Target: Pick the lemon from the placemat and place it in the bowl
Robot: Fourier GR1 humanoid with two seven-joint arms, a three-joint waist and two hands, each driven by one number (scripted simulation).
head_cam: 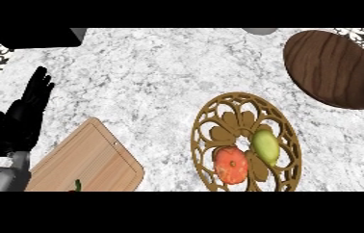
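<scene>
A yellow-green lemon [265,147] lies on a round golden openwork placemat [245,141] at the lower right of the head view, beside an orange-red round fruit [231,165] that does not quite touch it. A dark brown wooden bowl [327,67] sits at the right edge, up and to the right of the placemat. My left hand [27,110] rests at the left edge with fingers straight and pointing up, far from the lemon. My right hand does not show.
A light wooden cutting board [89,161] lies at the lower left, with a small green item [77,185] at its bottom edge. A black object [43,36] fills the top left corner. A grey object [261,31] peeks in at the top.
</scene>
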